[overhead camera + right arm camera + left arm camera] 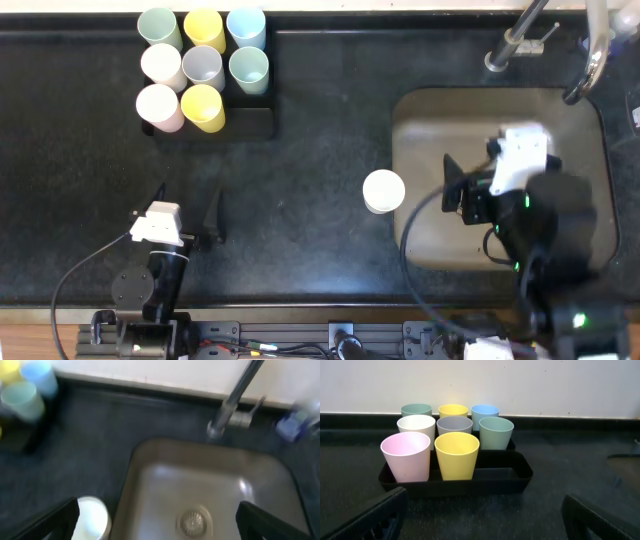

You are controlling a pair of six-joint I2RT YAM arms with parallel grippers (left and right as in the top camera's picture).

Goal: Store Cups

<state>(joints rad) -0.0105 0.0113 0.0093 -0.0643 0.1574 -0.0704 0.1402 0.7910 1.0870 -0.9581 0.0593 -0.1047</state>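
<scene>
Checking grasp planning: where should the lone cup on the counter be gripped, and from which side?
Grip the lone cup across its wall near the top, from the sink side, where the open right hand is. It stands on end on the counter with free space around.

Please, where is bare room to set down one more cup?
Free: the corner slot of the tray beside the front yellow cup, and the bare counter between tray and sink. Crowded: the tray's other slots, and the sink's edge by the loose white cup.
</scene>
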